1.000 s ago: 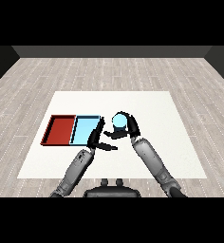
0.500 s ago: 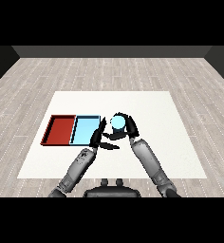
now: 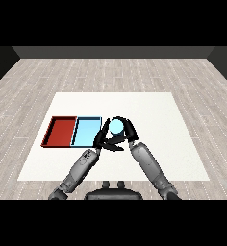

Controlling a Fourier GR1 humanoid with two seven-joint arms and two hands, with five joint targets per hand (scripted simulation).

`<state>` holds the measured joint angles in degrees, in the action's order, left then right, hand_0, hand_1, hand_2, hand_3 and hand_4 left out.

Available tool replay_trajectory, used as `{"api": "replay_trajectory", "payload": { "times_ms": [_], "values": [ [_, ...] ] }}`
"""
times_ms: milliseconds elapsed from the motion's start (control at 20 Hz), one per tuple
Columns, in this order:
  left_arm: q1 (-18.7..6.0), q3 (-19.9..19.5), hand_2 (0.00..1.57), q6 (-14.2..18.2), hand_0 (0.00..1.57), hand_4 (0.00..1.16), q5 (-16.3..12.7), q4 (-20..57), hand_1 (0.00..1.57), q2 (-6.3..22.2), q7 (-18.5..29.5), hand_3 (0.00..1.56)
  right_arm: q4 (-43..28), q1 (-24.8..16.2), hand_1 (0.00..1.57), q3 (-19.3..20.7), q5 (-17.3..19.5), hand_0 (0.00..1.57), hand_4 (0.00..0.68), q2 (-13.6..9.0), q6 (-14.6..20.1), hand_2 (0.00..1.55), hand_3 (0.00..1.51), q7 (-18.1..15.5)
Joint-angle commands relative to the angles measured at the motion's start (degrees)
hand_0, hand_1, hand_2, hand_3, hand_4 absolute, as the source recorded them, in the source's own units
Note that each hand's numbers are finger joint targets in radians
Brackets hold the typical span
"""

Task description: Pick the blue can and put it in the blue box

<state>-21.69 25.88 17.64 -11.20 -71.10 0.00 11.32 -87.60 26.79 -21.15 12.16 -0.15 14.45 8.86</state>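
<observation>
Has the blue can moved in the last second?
Yes. The blue can, held in the right hand, has shifted left, closer to the blue tray.

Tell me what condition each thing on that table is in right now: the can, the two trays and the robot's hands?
blue can: upright, held in the right hand, just right of the light blue tray, not in it.
light blue tray: flat on the table, nothing in it.
red tray: flat beside the blue one, nothing in it.
right hand: curled round the can.
left hand: close beside the can; fingers unclear.
</observation>
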Motion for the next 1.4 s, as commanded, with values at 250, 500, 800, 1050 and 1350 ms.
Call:
{"api": "replay_trajectory", "payload": {
  "times_ms": [250,500,800,1050,1350],
  "values": [
    [-6.4,3.8,0.00,1.0,0.00,0.00,-8.2,7.5,0.00,0.0,5.2,0.00,1.0,3.8,1.40,-6.4,-2.8,1.40,0.573,0.2,5.6,1.45,1.38,1.1],
    [-3.3,1.6,0.44,4.9,0.00,0.76,-5.8,4.7,0.00,0.0,3.7,0.00,0.5,6.0,1.55,-6.6,-3.9,1.55,0.573,0.2,6.7,1.46,1.38,5.9],
    [-5.1,2.5,1.57,7.0,1.57,1.15,-6.9,4.6,1.57,0.0,2.9,1.50,0.9,-0.8,1.48,-6.6,-3.8,1.48,0.557,0.1,5.3,1.46,1.38,-1.8],
    [-4.8,6.2,1.57,13.5,1.57,1.14,-8.8,4.1,1.57,0.0,5.4,1.49,5.6,3.6,1.49,-3.0,-8.8,1.49,0.554,0.2,3.6,1.45,1.37,-3.8],
    [-3.7,2.8,1.57,11.1,1.57,1.13,-6.2,4.6,1.57,0.0,6.5,1.49,0.6,0.2,0.00,-2.5,-7.0,0.00,0.000,0.2,1.5,0.00,0.00,-0.9]
  ]
}}
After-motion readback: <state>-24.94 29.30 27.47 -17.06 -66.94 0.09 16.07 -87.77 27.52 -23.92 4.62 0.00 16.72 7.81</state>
